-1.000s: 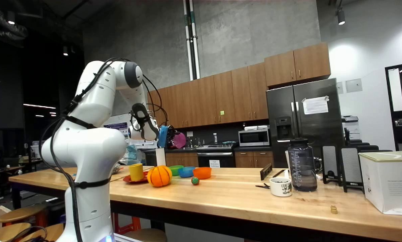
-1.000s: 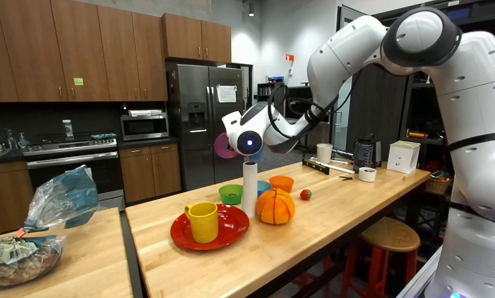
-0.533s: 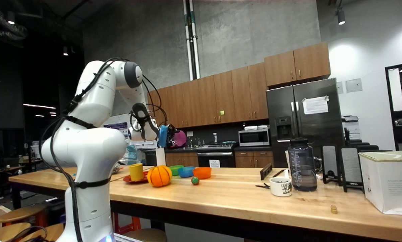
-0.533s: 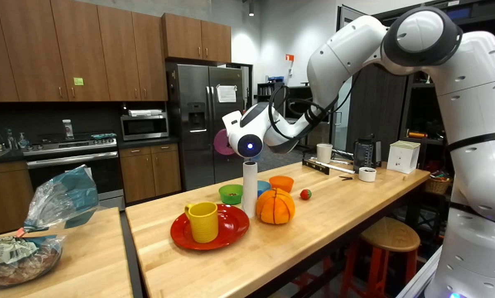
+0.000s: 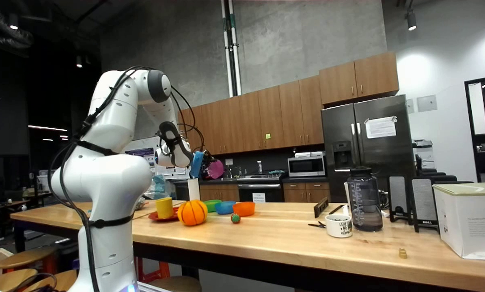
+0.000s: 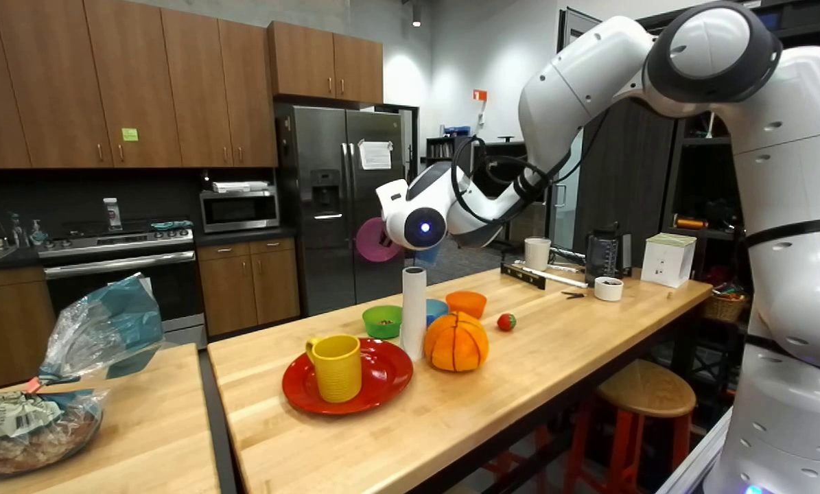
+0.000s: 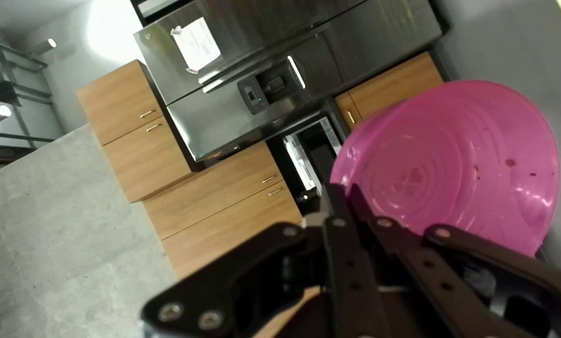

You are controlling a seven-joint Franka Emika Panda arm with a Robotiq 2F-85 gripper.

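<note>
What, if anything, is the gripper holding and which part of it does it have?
A pink bowl, with the gripper pinching its side wall at the rim.

The blurred gripper (image 7: 346, 190) hides part of the pink bowl (image 7: 449, 155) at the wrist view's lower right; I can't identify the tiny tan object (image 5: 403, 253), lower right in an exterior view.

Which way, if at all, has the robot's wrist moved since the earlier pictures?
Yes. In an exterior view, the wrist has risen and shifted toward the picture's right against the unmoved white tube, widening the gap above it.
</note>
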